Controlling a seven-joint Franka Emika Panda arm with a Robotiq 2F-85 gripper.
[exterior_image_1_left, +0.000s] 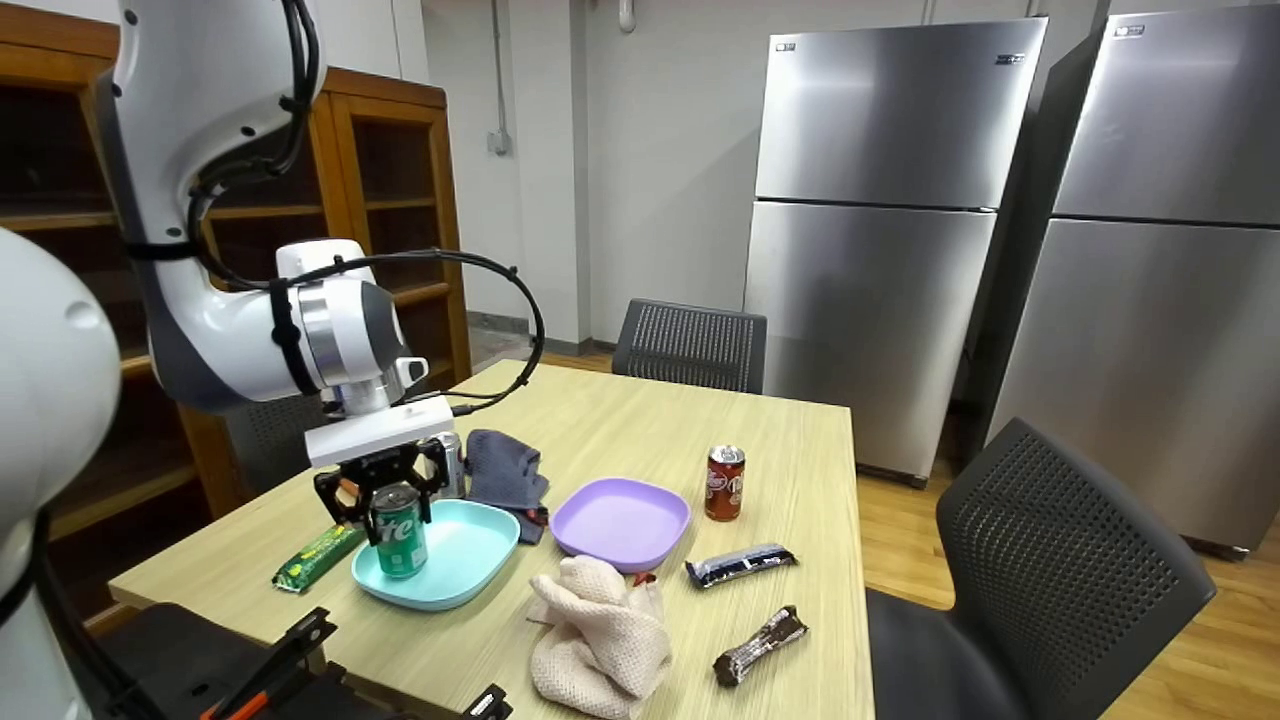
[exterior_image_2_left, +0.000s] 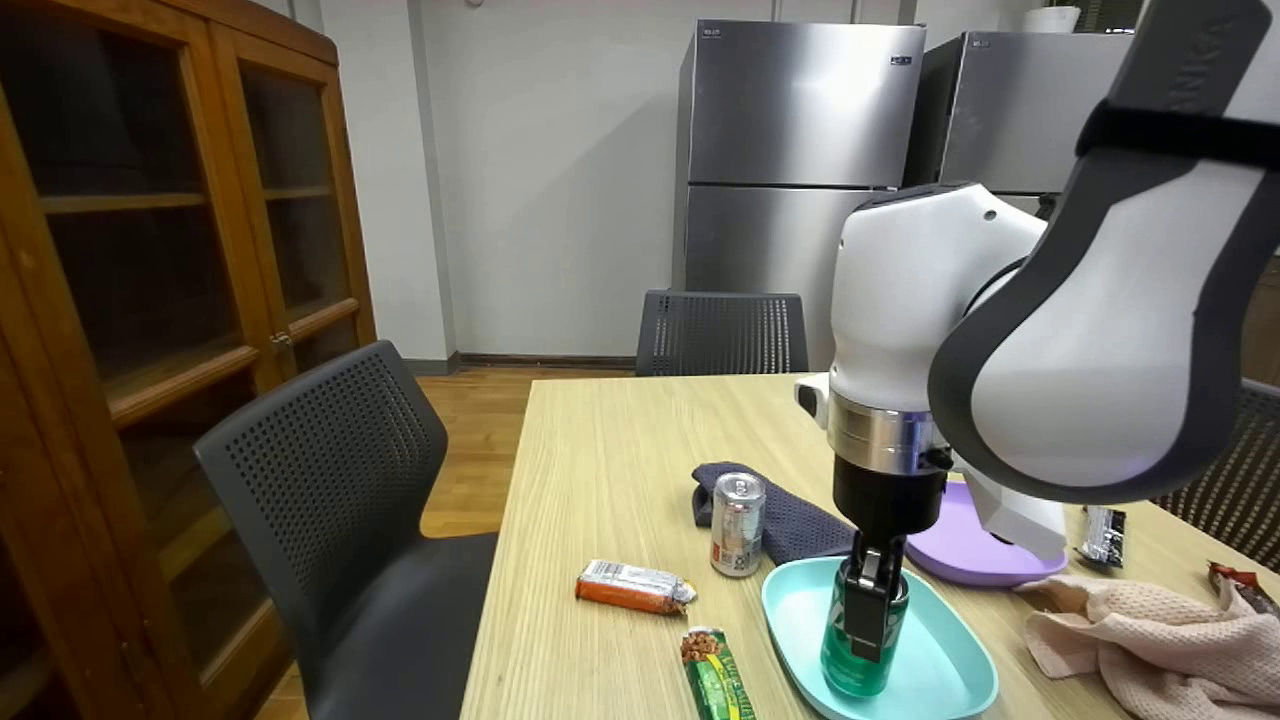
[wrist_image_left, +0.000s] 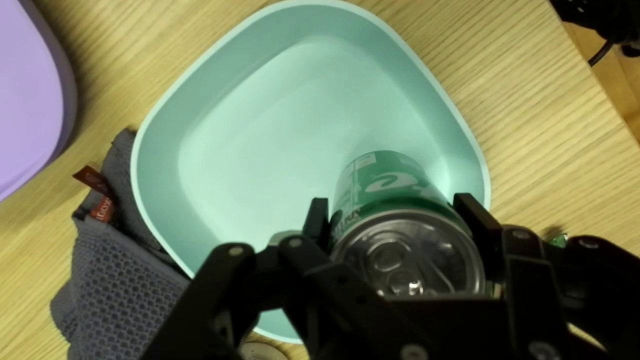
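A pale wood-grain table (exterior_image_1_left: 780, 422) fills the middle of the room, with steel fridges (exterior_image_1_left: 870, 320) and a glass-fronted cabinet (exterior_image_2_left: 170, 300) around it. The gripper (wrist_image_left: 390, 212) points down, its two fingers (wrist_image_left: 316, 220) pinching a green can (exterior_image_1_left: 402, 548) from opposite sides – no gap shows at either pad in the wrist view. So the can lies directly between the fingertips, its long axis near upright, its lower part reaching below them inside the rim of an aqua plate (exterior_image_1_left: 480, 545), off-centre; whether its base bears on the plate I cannot tell. In an exterior view its side shows the letters "te" in white. Up the arm (exterior_image_2_left: 1080, 350), "ANKA" can be read. Near the plate lie a green wrapped bar (exterior_image_2_left: 718, 678), its print looking like NATURE VALLEY, and an orange-and-white bar (exterior_image_2_left: 635, 587); a silver can (exterior_image_2_left: 738, 525) stands beside a slate cloth (wrist_image_left: 125, 295) that reaches the plate's rim – the red tag (wrist_image_left: 103, 209) there is too blurred to read. Farther out are a purple plate (exterior_image_1_left: 620, 525), a beige cloth (exterior_image_1_left: 600, 645), a dark red can (exterior_image_1_left: 724, 485) whose script looks like Dr Pepper, a blue-and-silver bar (exterior_image_1_left: 742, 566) and a brown wrapper (exterior_image_1_left: 760, 645), their lettering too small to make out
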